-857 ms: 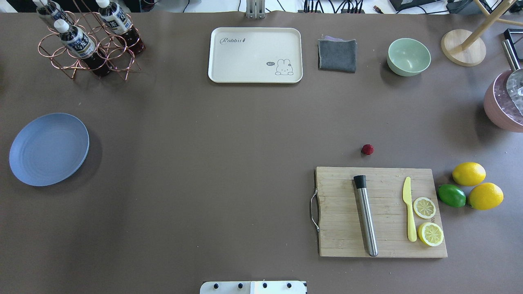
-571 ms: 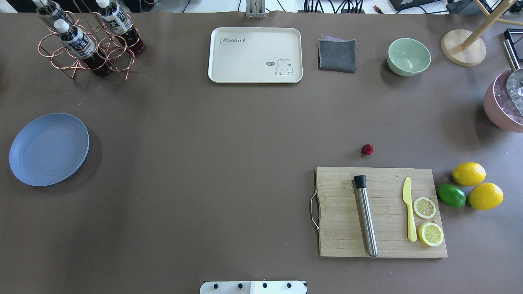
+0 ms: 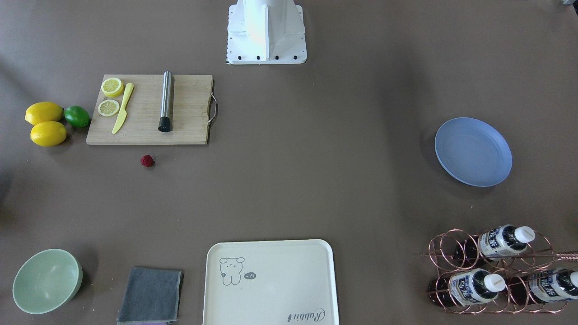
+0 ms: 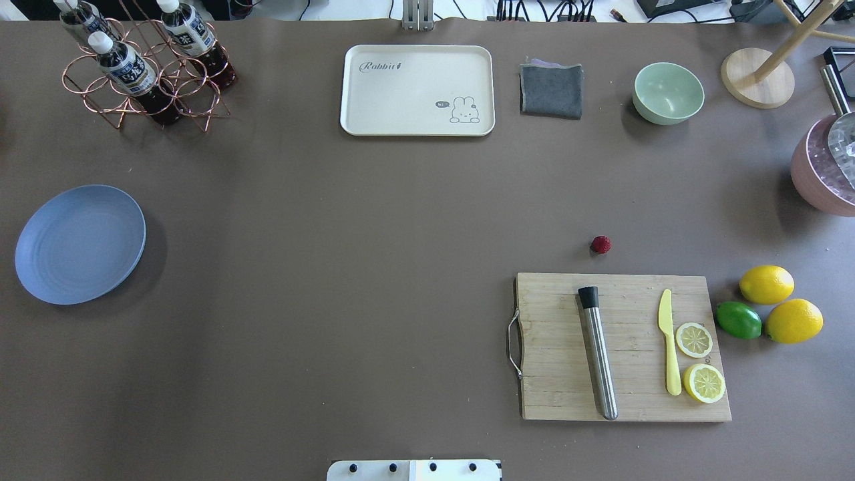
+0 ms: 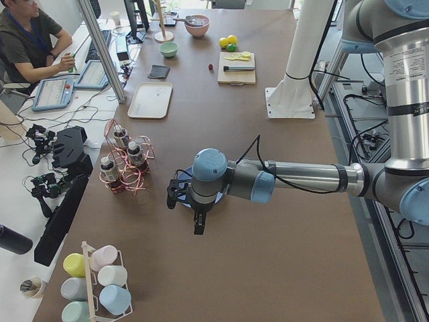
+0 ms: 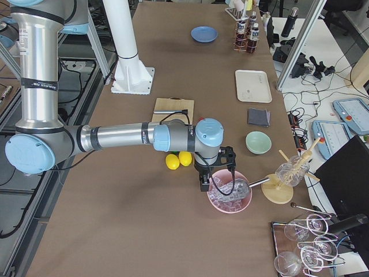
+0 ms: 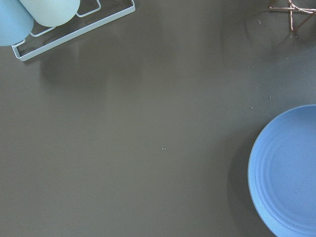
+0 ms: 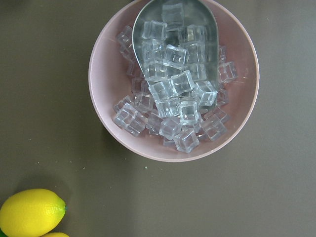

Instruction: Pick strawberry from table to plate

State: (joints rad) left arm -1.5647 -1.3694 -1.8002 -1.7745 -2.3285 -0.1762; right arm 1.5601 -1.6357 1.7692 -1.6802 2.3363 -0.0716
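Note:
The strawberry, a tiny dark-red berry, lies on the brown table just beyond the cutting board's far edge. The light-blue plate sits empty at the table's left side, and its rim shows in the left wrist view. My left gripper hangs above the table beside the plate, and I cannot tell whether it is open or shut. My right gripper hovers over a pink bowl of ice, its state equally unclear. Neither gripper shows in the overhead or front views.
A wooden cutting board carries a steel muddler, a yellow knife and lemon slices. Two lemons and a lime lie to its right. A cream tray, grey cloth, green bowl, bottle rack and ice bowl line the edges.

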